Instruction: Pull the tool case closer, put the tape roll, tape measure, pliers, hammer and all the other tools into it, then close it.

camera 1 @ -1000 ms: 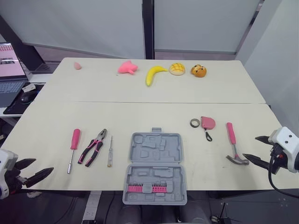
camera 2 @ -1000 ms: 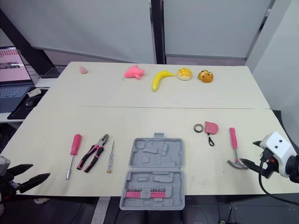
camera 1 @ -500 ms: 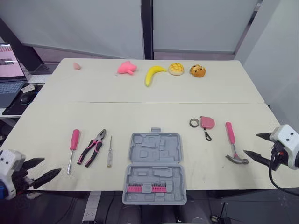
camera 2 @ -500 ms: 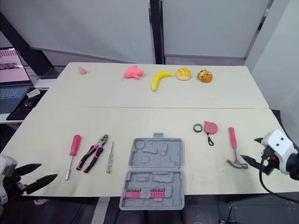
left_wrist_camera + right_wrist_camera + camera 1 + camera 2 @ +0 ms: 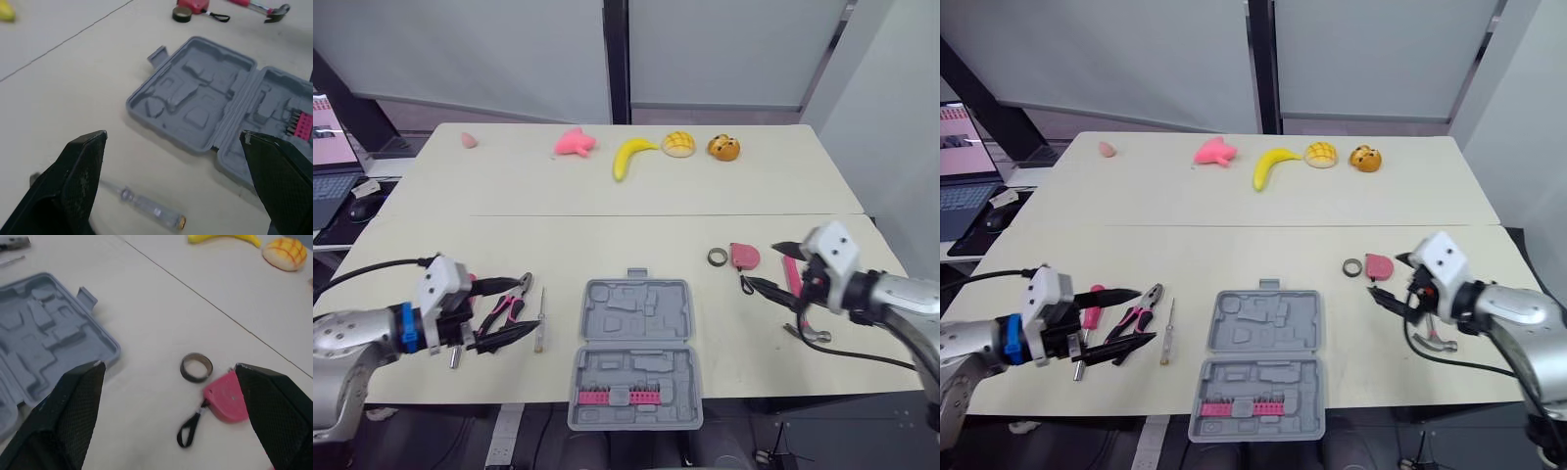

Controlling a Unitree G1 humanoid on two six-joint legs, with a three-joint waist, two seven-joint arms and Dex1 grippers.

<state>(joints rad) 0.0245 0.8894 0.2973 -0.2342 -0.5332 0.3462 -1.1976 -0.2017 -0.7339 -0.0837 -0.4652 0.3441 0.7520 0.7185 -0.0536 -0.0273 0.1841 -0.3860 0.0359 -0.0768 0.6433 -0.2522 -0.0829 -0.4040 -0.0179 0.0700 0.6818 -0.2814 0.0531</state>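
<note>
The grey tool case (image 5: 636,348) lies open at the table's front edge, with pink bits in its near half. My left gripper (image 5: 530,305) hovers open over the pink-handled pliers (image 5: 512,307), beside the pink screwdriver (image 5: 470,284) and a thin clear screwdriver (image 5: 540,319). The left wrist view looks across that thin screwdriver (image 5: 146,208) to the case (image 5: 220,122). My right gripper (image 5: 761,264) is open just right of the tape roll (image 5: 717,257) and pink tape measure (image 5: 745,257), partly covering the pink hammer (image 5: 795,277). Roll (image 5: 196,367) and measure (image 5: 226,399) lie between its spread fingers.
Along the far edge sit a small pink piece (image 5: 468,139), a pink toy (image 5: 573,143), a banana (image 5: 631,155), a yellow bun (image 5: 679,144) and an orange bun (image 5: 723,147). A laptop (image 5: 325,132) and mouse (image 5: 360,208) are on a side desk to the left.
Both arms swung in from the table's front corners. The left gripper now hangs over the pliers, the right one beside the tape measure and hammer. The tools and case have not moved.
</note>
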